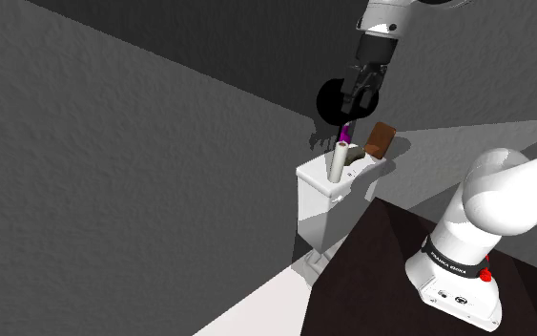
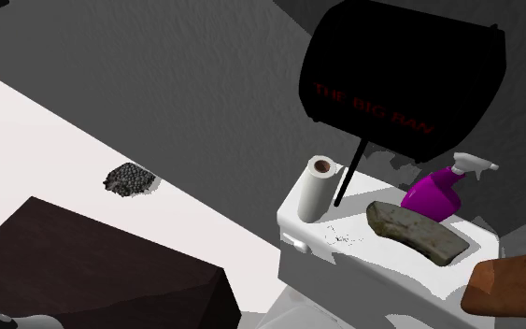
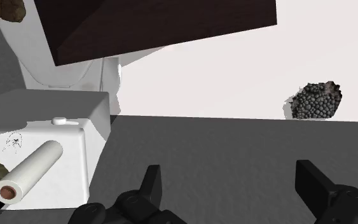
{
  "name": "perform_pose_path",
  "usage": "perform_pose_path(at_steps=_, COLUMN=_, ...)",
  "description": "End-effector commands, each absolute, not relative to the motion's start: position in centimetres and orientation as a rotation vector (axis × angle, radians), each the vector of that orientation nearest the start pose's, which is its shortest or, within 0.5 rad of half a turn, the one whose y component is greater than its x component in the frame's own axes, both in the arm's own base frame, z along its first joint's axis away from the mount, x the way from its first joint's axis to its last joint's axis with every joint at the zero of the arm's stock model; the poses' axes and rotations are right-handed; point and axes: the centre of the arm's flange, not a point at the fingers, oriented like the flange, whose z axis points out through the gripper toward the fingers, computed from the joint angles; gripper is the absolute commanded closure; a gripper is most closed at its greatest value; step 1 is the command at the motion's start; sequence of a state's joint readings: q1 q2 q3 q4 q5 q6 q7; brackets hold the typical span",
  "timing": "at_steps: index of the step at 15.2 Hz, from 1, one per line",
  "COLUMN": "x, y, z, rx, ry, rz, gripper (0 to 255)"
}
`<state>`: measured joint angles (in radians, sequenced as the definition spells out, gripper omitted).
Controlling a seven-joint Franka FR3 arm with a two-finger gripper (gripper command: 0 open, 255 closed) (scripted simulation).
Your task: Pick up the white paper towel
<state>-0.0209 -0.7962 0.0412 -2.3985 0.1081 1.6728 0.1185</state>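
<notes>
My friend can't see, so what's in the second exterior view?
A white paper towel roll stands upright on a white tank, with a purple spray bottle and a grey-brown lump. A black mallet stands behind.

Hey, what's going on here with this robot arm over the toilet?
A white arm holds its pincer open above a toilet tank, gripping nothing. The paper towel roll it is meant to pick up stands upright at one end of the tank lid, untouched. A purple spray bottle and a black mallet also sit on the lid.
</notes>
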Motion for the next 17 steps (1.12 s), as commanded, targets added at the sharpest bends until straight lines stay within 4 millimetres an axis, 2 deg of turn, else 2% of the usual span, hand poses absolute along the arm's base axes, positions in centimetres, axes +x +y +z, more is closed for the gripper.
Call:
perform_pose_path(at_steps=1, x=31.4, y=2.0, z=58.3, rx=-3.052, ry=0.179, rz=-0.099, gripper=0)
perform_pose_path(at_steps=17, x=39.1, y=-13.1, z=46.5, rx=-3.089, ry=0.257, rz=-0.079, gripper=0)
